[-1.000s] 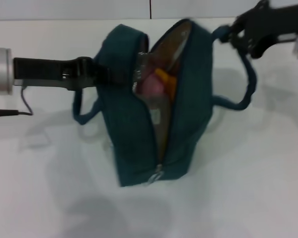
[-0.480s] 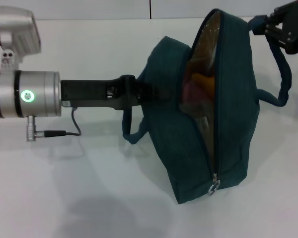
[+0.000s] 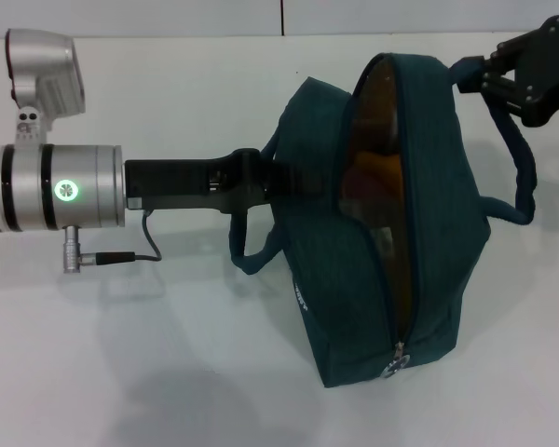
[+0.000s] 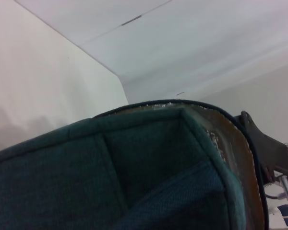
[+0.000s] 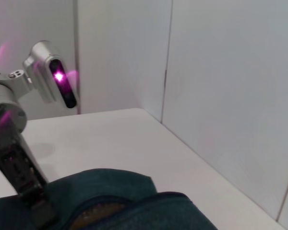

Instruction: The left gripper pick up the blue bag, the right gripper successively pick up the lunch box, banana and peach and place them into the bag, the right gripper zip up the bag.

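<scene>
While the blue bag [image 3: 401, 223] stands on the table between two arms w/ its mouth agape, the zip pull [image 3: 392, 361] sits at the near, low end of the opening, nearest the camera and well apart from the right gripper [image 3: 503, 79], which is up at the far top corner by one loop handle [image 3: 522, 158]. Opening's long axis runs from that far corner down toward the viewer, so the zip would prob. travel away from the camera along it. Left gripper [image 3: 284, 177] reaches in from the robot's left and pinches the bag's left wall near the rim, fingers closed on fabric. Right gripper appears clamped on the handle's top end; it's the nearer arm to the zip track's far end, not to the pull. Count: 1 bag, 2 handles, 2 grippers. Inside, an orange-yellow shape, likely the banana [image 3: 377, 172], and a dim pinkish patch, poss. the peach [image 3: 354, 191]; lunch box not discernible. White table [image 3: 168, 354] lies beneath
</scene>
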Available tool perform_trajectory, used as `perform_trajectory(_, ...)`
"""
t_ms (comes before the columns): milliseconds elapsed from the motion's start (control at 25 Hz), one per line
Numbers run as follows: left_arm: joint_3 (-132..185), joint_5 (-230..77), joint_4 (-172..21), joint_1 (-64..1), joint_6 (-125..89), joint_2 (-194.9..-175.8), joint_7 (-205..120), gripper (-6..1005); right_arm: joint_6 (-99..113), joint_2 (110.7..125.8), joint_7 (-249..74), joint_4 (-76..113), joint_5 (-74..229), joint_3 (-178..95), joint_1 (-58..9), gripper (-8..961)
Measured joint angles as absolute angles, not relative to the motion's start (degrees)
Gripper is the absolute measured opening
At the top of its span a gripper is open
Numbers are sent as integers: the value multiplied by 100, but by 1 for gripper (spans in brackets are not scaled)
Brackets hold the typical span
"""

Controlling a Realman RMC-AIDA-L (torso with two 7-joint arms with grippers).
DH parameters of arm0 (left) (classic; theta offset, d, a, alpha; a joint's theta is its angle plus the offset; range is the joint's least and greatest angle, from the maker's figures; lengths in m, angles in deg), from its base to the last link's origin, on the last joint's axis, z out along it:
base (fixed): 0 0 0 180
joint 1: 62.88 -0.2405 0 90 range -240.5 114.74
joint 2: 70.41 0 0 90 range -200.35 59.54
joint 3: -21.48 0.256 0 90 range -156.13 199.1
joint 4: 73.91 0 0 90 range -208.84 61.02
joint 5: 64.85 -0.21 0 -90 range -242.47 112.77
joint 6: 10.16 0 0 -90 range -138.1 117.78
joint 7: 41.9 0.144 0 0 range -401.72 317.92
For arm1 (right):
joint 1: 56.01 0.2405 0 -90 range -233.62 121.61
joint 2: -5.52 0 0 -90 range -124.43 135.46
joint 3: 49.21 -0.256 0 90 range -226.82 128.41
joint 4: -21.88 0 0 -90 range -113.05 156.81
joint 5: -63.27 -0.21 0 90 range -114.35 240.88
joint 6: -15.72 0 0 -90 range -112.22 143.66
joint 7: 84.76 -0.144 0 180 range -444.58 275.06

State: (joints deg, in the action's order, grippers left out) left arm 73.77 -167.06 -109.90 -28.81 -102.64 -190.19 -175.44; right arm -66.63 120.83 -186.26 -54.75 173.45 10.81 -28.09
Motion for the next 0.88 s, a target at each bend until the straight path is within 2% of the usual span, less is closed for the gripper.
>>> perform_trajectory(280,7383,-16705,-10923,-2902,-10178,-19020,-17479,48,-6786,12079,-18547,-5506,17335,1070,-2940,99)
perform_trajectory(720,7354,-16702,-10880,-3060,-10120,-19020,-17383,48,-6949,12065,-18521,-5843,17314,990,-3297,289)
perform_trajectory(880,7347,-16702,-10835,-3065,-10043,-19020,-17365,48,-7212,12071,-18249,-6053,16992,777,-3509,479)
